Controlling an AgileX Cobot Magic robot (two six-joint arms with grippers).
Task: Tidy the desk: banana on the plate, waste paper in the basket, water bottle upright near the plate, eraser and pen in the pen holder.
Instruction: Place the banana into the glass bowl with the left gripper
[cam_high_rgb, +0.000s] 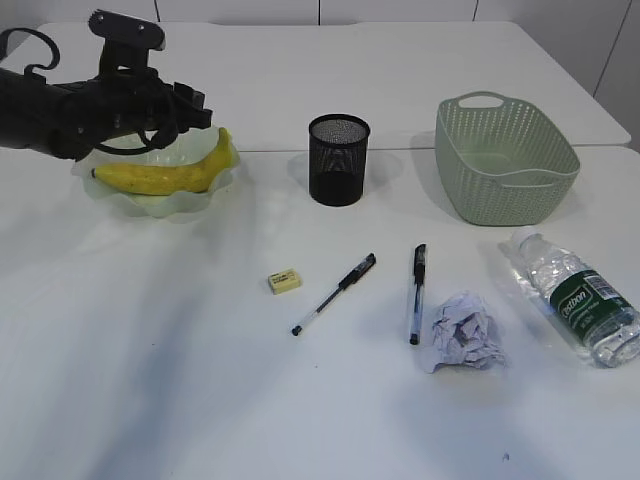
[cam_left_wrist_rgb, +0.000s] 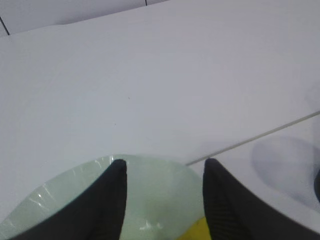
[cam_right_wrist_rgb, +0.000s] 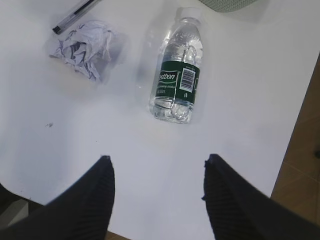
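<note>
Here we see the banana (cam_high_rgb: 165, 175) lying in the pale green plate (cam_high_rgb: 150, 205) at the far left of the white table (cam_high_rgb: 150, 380); the left gripper (cam_left_wrist_rgb: 162, 170) hangs just above the plate's rim with its jaws spread and nothing between them, a sliver of yellow showing by its right finger. Near the middle stands the black mesh pen holder (cam_high_rgb: 339, 160), and to its right the green basket (cam_high_rgb: 505, 160); in front of the holder lie the yellow eraser (cam_high_rgb: 285, 281) and two black pens (cam_high_rgb: 335, 294) (cam_high_rgb: 416, 293), apart from each other; beside the right pen sits the crumpled paper (cam_high_rgb: 464, 331). The water bottle (cam_high_rgb: 574, 298) lies on its side at the right, in front of the basket; the right gripper (cam_right_wrist_rgb: 157, 172) hovers over bare table near the bottle, its jaws wide apart and empty.
</note>
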